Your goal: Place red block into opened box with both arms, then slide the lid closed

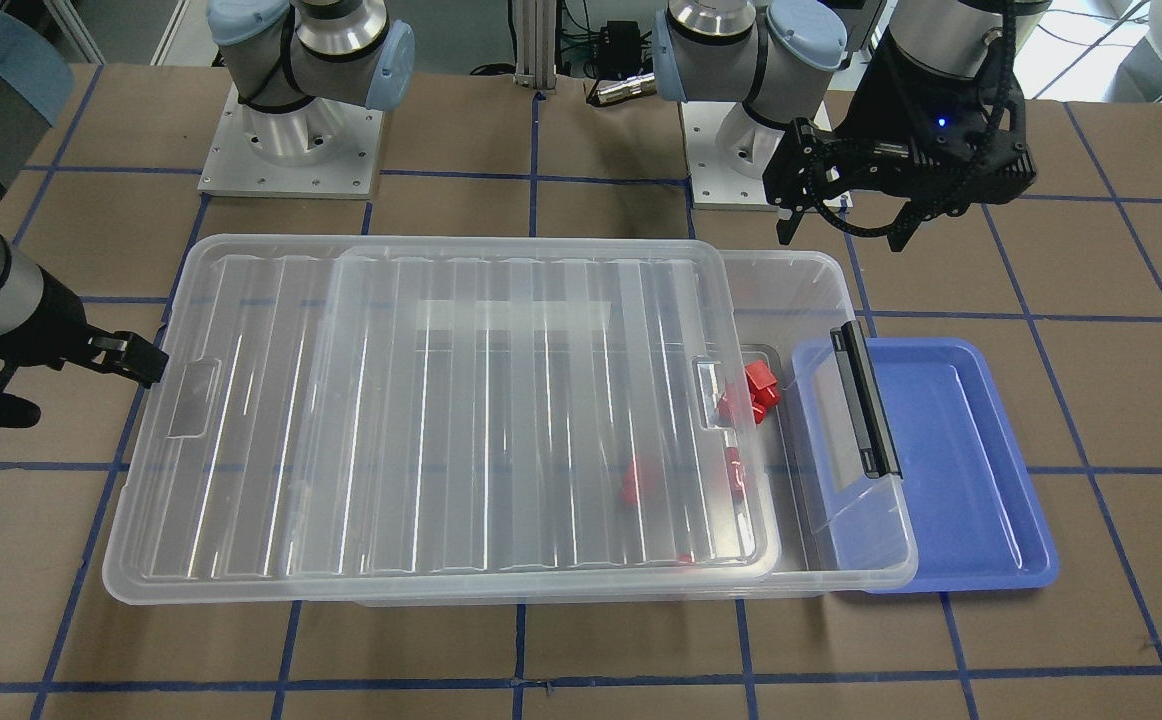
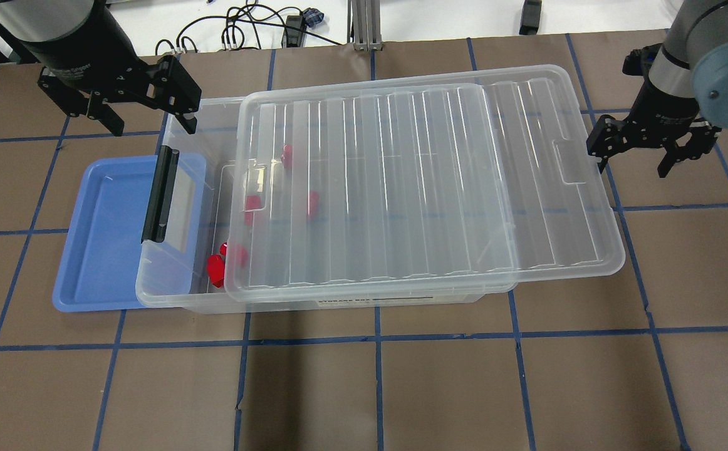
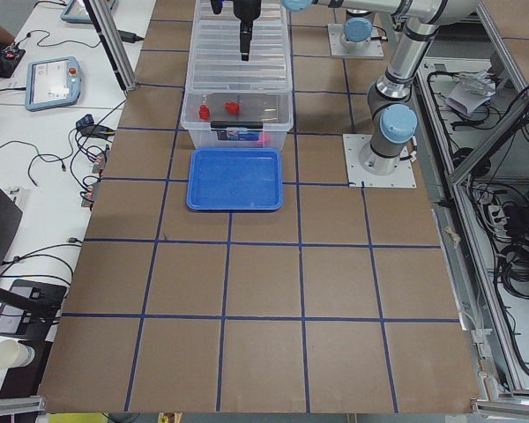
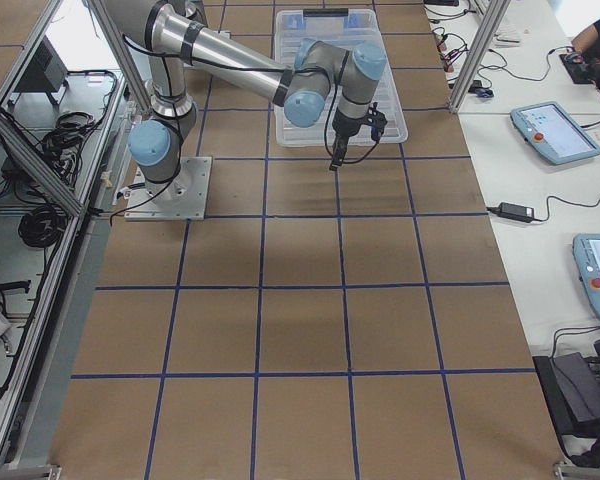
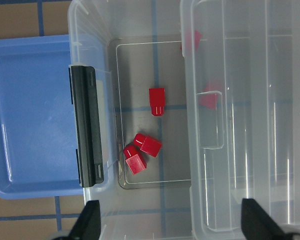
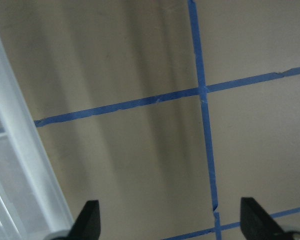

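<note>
The clear box (image 2: 173,299) lies across the table with its black bar (image 2: 159,194) at my left end. The ribbed lid (image 2: 426,181) rests on it, shifted toward my right, so a strip at the left end is uncovered. Several red blocks (image 5: 156,101) lie on the box floor, some in the gap, some under the lid (image 5: 250,125). My left gripper (image 2: 145,119) hangs open above the box's left end and holds nothing. My right gripper (image 2: 633,160) is open and empty, just beyond the lid's right short end by its notch. Its wrist view shows bare table between the fingers (image 6: 90,220).
A blue tray (image 2: 98,250) sits under the box's left end and reaches out past it. Brown table with blue tape lines surrounds the box. Both arm bases (image 1: 291,140) stand on the robot's side. Cables lie beyond the far edge in the overhead view.
</note>
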Action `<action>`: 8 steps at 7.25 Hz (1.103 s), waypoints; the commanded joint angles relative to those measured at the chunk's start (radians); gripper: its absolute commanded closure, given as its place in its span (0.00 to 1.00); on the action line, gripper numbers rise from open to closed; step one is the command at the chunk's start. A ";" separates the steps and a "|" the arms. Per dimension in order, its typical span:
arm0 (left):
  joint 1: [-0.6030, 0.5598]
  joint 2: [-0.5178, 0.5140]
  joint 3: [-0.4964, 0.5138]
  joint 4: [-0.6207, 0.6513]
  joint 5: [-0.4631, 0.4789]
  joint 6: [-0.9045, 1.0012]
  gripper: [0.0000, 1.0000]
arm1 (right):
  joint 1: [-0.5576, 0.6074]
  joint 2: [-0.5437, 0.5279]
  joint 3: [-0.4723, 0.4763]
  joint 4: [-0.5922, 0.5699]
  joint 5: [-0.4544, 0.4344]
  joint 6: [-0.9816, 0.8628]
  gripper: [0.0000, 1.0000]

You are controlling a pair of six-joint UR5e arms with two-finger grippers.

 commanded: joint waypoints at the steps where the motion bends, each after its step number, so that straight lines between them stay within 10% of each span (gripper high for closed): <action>1: 0.000 0.001 0.000 0.000 0.000 0.000 0.00 | 0.079 0.001 -0.001 -0.003 0.006 0.090 0.00; 8: 0.000 -0.003 0.001 0.015 0.008 0.000 0.00 | 0.158 0.008 -0.001 -0.003 0.063 0.177 0.00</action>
